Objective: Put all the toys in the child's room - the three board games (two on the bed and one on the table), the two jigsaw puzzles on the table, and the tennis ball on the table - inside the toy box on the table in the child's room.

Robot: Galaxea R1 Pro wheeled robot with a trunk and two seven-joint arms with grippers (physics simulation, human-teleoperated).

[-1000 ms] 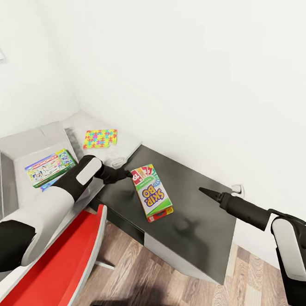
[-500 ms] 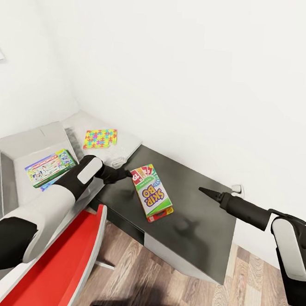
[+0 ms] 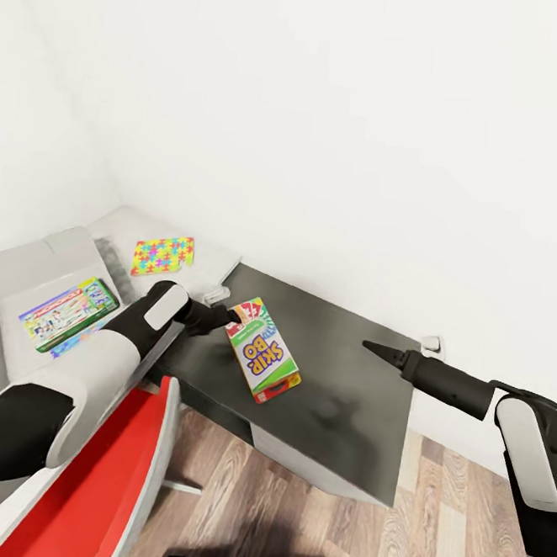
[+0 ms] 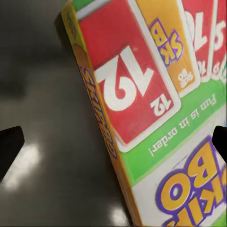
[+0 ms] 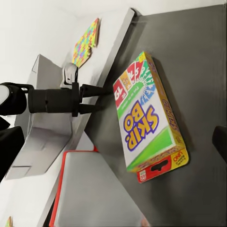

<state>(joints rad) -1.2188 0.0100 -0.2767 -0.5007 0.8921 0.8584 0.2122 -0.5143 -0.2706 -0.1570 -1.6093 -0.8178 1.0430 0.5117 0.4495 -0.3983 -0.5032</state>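
SKIP-BO box slightly turned since earlier

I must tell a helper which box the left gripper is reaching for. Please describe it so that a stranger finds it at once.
Look at the dark grey cabinet against the white wall. The SKIP-BO box lies flat on it, at the left gripper. Its white and green face with red cards distinguishes it from the green-edged game box in the toy box.

The SKIP-BO box beside my left end effector looks like glossy printed card. The dark cabinet top under it is smooth with a soft sheen. The floor is grained wood plank.
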